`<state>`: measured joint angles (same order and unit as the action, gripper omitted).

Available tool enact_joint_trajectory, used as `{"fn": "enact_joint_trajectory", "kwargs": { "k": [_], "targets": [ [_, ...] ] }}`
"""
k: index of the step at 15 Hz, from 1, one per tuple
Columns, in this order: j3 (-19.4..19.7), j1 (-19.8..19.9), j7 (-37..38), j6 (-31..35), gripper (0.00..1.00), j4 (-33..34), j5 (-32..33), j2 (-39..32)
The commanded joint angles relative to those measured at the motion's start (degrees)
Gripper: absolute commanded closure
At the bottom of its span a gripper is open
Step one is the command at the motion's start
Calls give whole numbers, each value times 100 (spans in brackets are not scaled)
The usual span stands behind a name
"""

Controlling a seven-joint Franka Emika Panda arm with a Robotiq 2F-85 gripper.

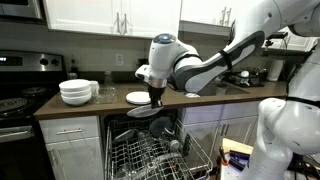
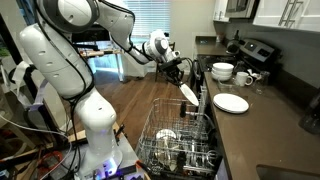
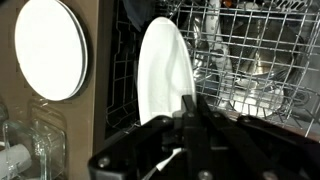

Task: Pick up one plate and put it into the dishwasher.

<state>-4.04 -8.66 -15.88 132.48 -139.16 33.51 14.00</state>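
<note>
The gripper [image 3: 190, 108] is clamped on the rim of the plate [image 3: 165, 65]. The plate sticks out past the fingertips, tilted on edge (nearly upright in the wrist view), over the dishwasher [image 1: 120, 128] rack [image 2: 180, 135]. A second plate [image 2: 231, 103] lies flat on the counter [image 2: 270, 130].

White glossy arm [image 1: 168, 52], rounded bulky segments, dark grey joint bands; black tool [image 3: 190, 118] at end.

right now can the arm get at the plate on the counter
Probably not yet: its jaws are shut on another plate over the dishwasher rack. The counter plate itself lies uncovered.
</note>
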Motion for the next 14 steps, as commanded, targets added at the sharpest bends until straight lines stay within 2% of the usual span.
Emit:
{"fn": "enact_joint_trajectory", "kwargs": {
  "k": [1,6,8,11,14],
  "targets": [
    [32,44,-380,284,96,31,-461,-204],
    [183,64,-965,632,96,-35,-1252,-315],
    [308,58,-1335,766,96,-80,-1758,-302],
    [501,35,-1873,730,96,-153,-2617,-236],
    [626,54,-2300,642,96,-282,-3180,-157]
  ]
}}
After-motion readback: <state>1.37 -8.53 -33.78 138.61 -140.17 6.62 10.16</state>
